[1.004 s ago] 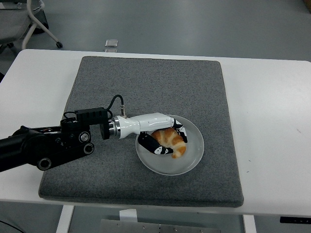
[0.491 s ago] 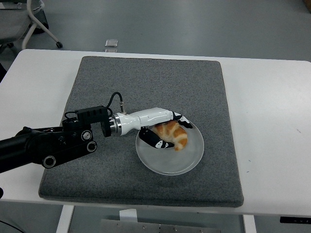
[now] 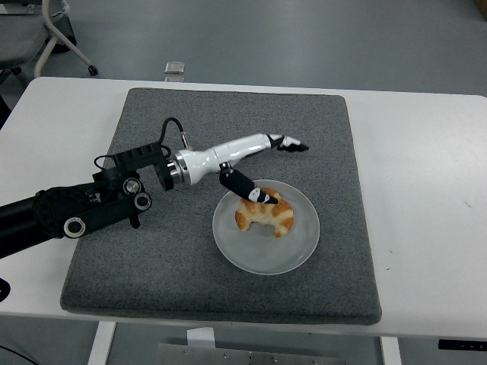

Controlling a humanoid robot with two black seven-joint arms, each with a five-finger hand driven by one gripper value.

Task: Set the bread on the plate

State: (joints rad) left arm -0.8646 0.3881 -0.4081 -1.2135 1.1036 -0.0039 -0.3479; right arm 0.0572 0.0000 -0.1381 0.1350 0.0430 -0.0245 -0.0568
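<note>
Croissant [image 3: 266, 215]: on glass plate [image 3: 301, 245]. Left robot hand [image 3: 257, 164]: at its 11 o'clock, fingers spread, empty, thumb tip above the croissant.

golden-brown bread [image 3: 266, 216], translucent white plate [image 3: 259, 255], speckled grey mat [image 3: 228, 122], white table [image 3: 426, 152].

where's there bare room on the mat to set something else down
The grey mat is bare along its far strip, down its right side between the plate and the mat's edge, and at its near corners. The middle is crowded: the croissant is on the plate, with the left hand open above it.
</note>
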